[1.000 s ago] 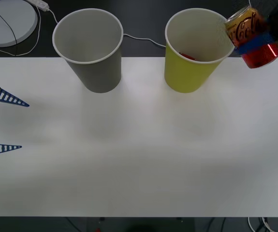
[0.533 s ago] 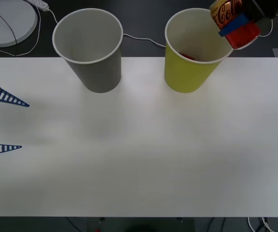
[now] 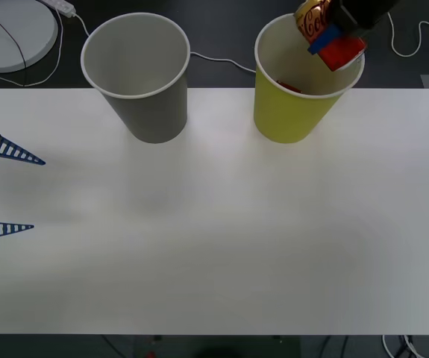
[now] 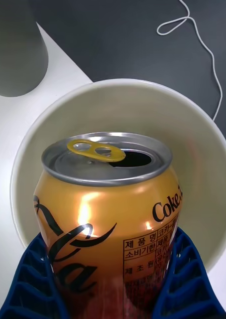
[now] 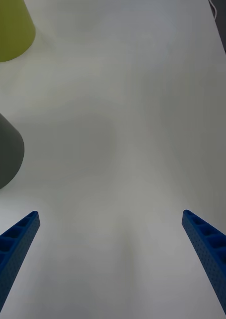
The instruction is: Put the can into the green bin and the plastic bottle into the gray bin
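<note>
While your right gripper (image 3: pixel 332 37) hangs over the open mouth of the green bin (image 3: pixel 292 112), its blue fingers (image 4: pixel 185 279) are clamped on either side of the can (image 4: pixel 105 224), which tilts above the cup's pale inside. You can see something red lying at the bottom of that bin. Beside it on the white tabletop (image 3: pixel 214 224) stands the gray bin (image 3: pixel 151 104), well apart. Your left gripper (image 3: pixel 5 190) waits at the tabletop's left edge, fingers spread wide and holding nothing.
</note>
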Available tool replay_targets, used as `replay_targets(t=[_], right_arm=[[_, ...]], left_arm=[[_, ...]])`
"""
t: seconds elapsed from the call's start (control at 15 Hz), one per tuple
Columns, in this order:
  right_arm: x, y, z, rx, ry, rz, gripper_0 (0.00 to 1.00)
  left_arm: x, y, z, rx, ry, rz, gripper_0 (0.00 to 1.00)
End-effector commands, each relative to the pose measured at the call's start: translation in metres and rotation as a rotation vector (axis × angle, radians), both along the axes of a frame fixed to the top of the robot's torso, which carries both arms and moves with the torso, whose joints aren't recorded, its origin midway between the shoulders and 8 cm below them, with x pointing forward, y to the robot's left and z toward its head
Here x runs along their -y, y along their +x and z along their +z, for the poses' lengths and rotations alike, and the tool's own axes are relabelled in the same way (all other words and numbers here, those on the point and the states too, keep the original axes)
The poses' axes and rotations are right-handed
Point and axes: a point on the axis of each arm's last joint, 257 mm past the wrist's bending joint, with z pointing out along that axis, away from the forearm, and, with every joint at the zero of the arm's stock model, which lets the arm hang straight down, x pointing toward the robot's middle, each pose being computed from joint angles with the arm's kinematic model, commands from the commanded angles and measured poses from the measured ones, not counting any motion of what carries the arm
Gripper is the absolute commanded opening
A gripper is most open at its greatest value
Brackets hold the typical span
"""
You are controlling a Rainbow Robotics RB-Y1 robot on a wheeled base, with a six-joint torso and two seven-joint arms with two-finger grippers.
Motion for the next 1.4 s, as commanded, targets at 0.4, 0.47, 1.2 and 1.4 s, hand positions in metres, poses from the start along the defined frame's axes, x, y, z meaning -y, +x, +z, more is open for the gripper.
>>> replay_targets(t=[0.4, 0.47, 1.2, 1.4], right_arm=[[-0.009, 0.005, 0.003, 0.031, -0.073, 0.048, 0.97], [-0.010, 0.005, 0.003, 0.031, -0.073, 0.053, 1.00], [0.013, -0.034, 0.030, 0.016, 0.076, 0.231, 1.00], [0.029, -0.055, 0.030, 0.059, 0.070, 0.326, 1.00]], left_arm=[[0.000, 0.000, 0.000, 0.000, 0.000, 0.000, 1.00], [0.000, 0.000, 0.000, 0.000, 0.000, 0.000, 1.00], [0.000, 0.000, 0.000, 0.000, 0.000, 0.000, 1.00], [0.000, 0.000, 0.000, 0.000, 0.000, 0.000, 1.00]])
